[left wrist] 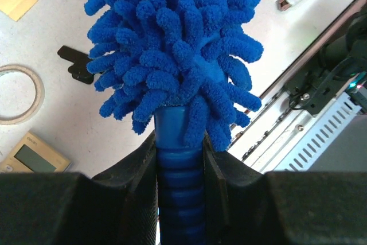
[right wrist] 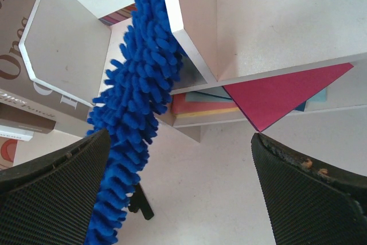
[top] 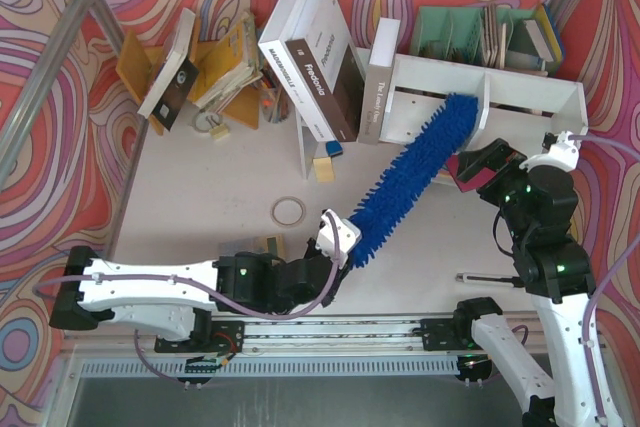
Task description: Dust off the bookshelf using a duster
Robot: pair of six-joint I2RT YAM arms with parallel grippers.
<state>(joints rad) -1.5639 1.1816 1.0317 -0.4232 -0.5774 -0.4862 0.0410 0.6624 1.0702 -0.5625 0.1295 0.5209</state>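
Observation:
The duster [top: 415, 167] is long, fluffy and bright blue, and slants from my left gripper [top: 335, 239] up to the white bookshelf [top: 530, 95]. Its tip rests in the left compartment, against the divider [top: 487, 97]. In the left wrist view my left gripper [left wrist: 180, 147] is shut on the ribbed blue handle [left wrist: 180, 193], just below the fluff [left wrist: 172, 44]. My right gripper [top: 485, 162] hovers in front of the shelf, open and holding nothing. In the right wrist view the duster [right wrist: 135, 101] runs past the left finger [right wrist: 51, 193] of my right gripper [right wrist: 179, 136] and up along the bookshelf [right wrist: 275, 21] divider edge.
A magenta card [right wrist: 275, 96] and a stack of coloured sheets [right wrist: 200, 106] lie under the shelf. A small black clip [left wrist: 77, 64] and a tape ring [top: 289, 211] lie on the table. Large books [top: 310, 57], a yellow rack [top: 150, 62] and a green organiser [top: 480, 32] stand at the back. A utility knife [top: 485, 277] lies near the right base.

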